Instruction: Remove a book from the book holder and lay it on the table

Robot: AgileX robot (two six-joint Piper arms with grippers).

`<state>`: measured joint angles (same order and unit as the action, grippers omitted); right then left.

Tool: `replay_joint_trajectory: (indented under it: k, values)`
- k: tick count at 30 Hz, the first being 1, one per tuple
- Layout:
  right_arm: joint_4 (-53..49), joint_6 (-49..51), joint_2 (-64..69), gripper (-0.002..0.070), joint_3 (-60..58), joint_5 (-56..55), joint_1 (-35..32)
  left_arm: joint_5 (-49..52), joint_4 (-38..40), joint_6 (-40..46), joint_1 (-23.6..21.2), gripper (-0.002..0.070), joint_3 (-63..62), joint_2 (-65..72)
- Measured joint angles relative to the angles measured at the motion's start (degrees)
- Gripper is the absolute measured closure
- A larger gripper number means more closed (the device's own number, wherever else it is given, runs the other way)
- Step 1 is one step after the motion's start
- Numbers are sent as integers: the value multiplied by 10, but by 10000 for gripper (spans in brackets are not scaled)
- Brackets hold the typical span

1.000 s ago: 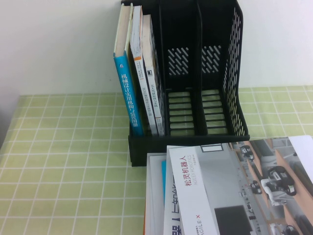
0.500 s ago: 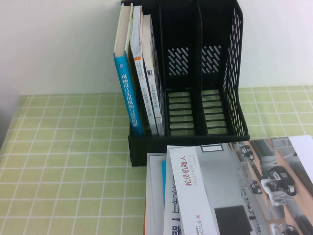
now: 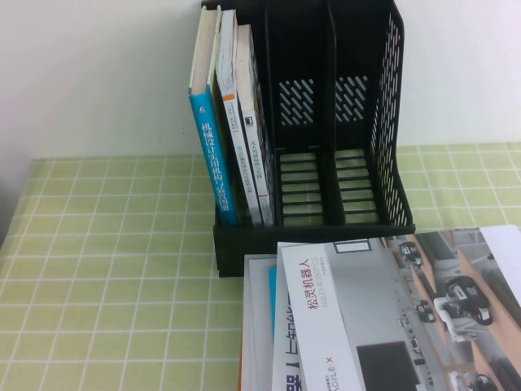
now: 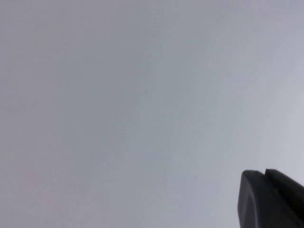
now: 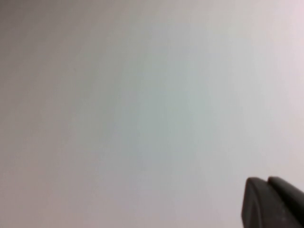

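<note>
The black book holder [image 3: 383, 122] stands at the back of the table [image 3: 106, 269]. Its left compartment holds three upright books: a blue-spined one [image 3: 213, 155] and two white-spined ones [image 3: 237, 138], [image 3: 257, 155]. Their covers face sideways, so I cannot tell which one carries the dark grey artwork. The other two compartments hold nothing. Neither arm shows in the high view. My left gripper [image 4: 264, 173] and my right gripper [image 5: 266, 180] each show only dark fingertips pressed together against a blank pale surface, shut on nothing.
In front of the holder lies a stack: a grey-white book with a red Chinese title [image 3: 326, 318] and robot photos [image 3: 464, 301] on its closed cover, and a book with blue and orange edges [image 3: 259, 326] below. Bare cloth lies to the left.
</note>
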<state>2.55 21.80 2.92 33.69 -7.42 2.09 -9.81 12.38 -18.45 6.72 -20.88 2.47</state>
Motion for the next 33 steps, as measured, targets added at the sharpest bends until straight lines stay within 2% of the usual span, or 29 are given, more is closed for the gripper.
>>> replay_joint_trajectory:
  k: [3,7,9,14,20,23,28,33]
  values:
    - [-8,1,63,678,84,145,0,87,-25,5,0,678,-70,68]
    - [-13,-38,149,678,139,258,0,182,-33,10,2,678,-122,164]
    - [-22,-93,180,678,148,295,0,214,-35,16,17,678,-128,205]
    - [-25,-193,216,678,148,367,0,251,-53,75,65,678,-128,279]
    - [71,-224,273,678,96,437,0,229,-32,100,80,678,-129,317]
    - [185,-317,308,678,57,433,0,225,-24,125,90,678,-145,360]
    - [473,-634,368,678,18,420,29,225,-23,192,124,678,-211,457]
    - [700,-853,436,678,8,403,67,243,-23,270,138,678,-298,550]
